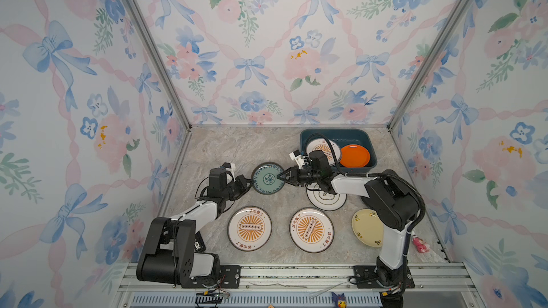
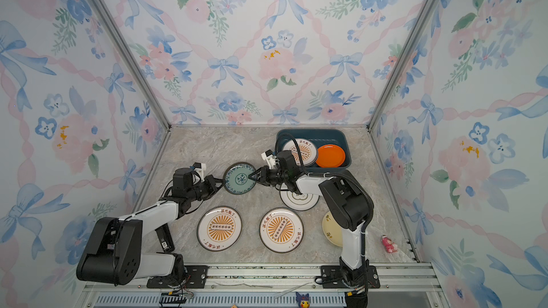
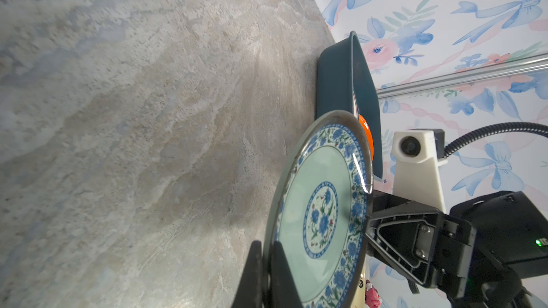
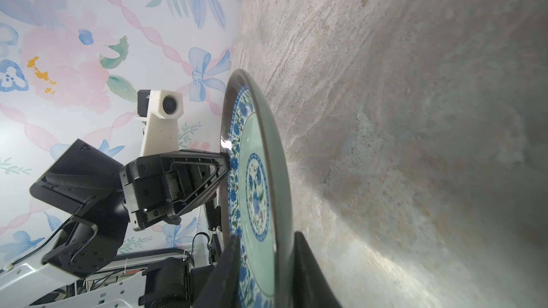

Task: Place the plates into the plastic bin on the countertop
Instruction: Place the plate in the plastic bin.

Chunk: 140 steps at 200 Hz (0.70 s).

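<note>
Teal plate (image 1: 268, 178), blue floral ring, dark rim; left end effector (image 1: 248, 183) clamps one edge, right end effector (image 1: 280, 176) straddles the opposite edge, grip unclear, arms reaching inward

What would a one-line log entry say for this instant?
teal floral plate: off countertop | left gripper: shut on rim | right gripper: astride opposite rim, grip unclear | plastic bin: sunburst plate, orange plate inside

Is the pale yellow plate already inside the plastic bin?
No, the pale yellow plate lies flat on the countertop, well outside the dark teal plastic bin.
</note>
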Each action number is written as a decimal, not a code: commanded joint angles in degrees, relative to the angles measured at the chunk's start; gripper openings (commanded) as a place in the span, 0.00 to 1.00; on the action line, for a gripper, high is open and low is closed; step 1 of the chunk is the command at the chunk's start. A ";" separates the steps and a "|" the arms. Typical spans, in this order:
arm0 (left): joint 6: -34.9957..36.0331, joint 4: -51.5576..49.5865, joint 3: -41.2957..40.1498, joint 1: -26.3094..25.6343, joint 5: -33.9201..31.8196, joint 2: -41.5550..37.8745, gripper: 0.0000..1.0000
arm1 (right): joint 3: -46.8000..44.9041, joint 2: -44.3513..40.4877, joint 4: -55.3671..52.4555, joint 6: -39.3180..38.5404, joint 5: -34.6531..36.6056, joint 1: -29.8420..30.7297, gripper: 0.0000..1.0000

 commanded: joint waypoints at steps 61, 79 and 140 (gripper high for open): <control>-0.91 1.97 2.15 -1.22 0.44 -0.50 0.00 | 2.37 2.03 -0.61 -0.51 -1.10 1.30 0.20; -0.92 1.94 2.03 -1.32 0.27 -0.42 0.00 | 2.46 2.05 -0.61 -0.42 -1.10 1.30 0.15; -0.74 1.96 2.82 -1.84 0.77 0.37 0.14 | 4.14 -0.23 -7.23 -3.81 -0.32 0.68 0.00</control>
